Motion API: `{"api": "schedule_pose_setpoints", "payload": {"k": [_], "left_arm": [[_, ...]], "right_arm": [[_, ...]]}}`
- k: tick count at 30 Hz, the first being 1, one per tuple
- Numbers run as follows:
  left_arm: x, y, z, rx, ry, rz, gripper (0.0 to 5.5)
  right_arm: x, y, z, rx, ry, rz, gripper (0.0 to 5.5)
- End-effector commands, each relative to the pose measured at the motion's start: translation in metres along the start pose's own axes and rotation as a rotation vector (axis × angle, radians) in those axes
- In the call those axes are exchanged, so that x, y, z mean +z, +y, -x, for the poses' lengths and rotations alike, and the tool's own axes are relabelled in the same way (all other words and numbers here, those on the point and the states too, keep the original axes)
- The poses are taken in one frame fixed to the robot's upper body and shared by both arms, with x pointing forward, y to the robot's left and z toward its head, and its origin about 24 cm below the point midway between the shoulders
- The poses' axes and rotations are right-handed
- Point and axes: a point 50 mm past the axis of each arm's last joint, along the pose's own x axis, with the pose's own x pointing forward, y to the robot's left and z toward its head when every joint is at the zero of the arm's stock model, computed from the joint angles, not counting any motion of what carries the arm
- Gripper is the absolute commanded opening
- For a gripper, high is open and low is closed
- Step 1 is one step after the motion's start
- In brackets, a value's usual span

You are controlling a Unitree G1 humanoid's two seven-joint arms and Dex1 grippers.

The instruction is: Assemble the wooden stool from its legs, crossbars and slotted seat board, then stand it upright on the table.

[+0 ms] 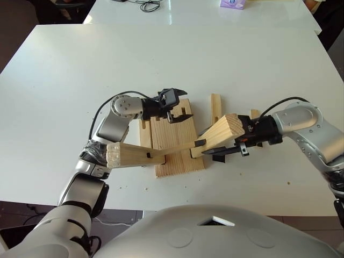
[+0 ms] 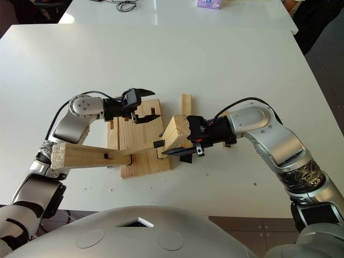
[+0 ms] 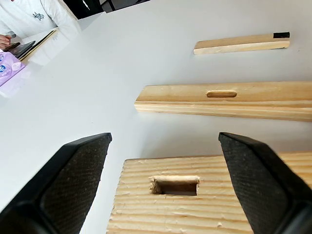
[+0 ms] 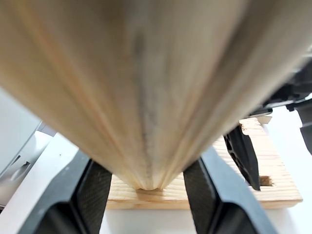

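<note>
Partly assembled: the right gripper (image 1: pixel 224 144) clamps one pale square wooden leg (image 1: pixel 221 131), linked by a thin wooden crossbar (image 1: pixel 177 146) to a second wooden leg (image 1: pixel 131 153) over the flat slotted seat board (image 1: pixel 161 129); the left gripper (image 1: pixel 180 105) hovers wide open above that board. Judged outstanding: fitting the loose slotted leg (image 3: pixel 224 100), seating all legs, uprighting.

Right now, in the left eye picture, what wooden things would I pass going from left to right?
long pale wooden leg with a slot → flat grooved wooden seat board → thick pale wooden leg, gripped by the right claw
</note>
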Motion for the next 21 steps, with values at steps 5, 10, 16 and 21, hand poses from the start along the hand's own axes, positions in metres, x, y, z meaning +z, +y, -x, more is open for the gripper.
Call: {"api": "schedule_pose_setpoints", "payload": {"k": [5,10,16,21], "left_arm": [[0.002,0.007,-0.005,0.032,0.015,0.020,4.09],[0.010,0.014,-0.016,0.049,0.002,0.027,4.09],[0.016,0.028,-0.032,0.117,0.030,0.023,4.09],[0.014,0.039,-0.041,0.176,0.079,0.034,4.09]], "right_arm": [[-0.024,-0.002,-0.002,-0.016,0.221,-0.141,2.03],[-0.025,-0.008,-0.005,-0.047,0.249,-0.172,2.03],[-0.029,-0.010,-0.007,-0.093,0.273,-0.206,2.03],[-0.032,-0.009,-0.012,-0.096,0.277,-0.223,2.03]]}}
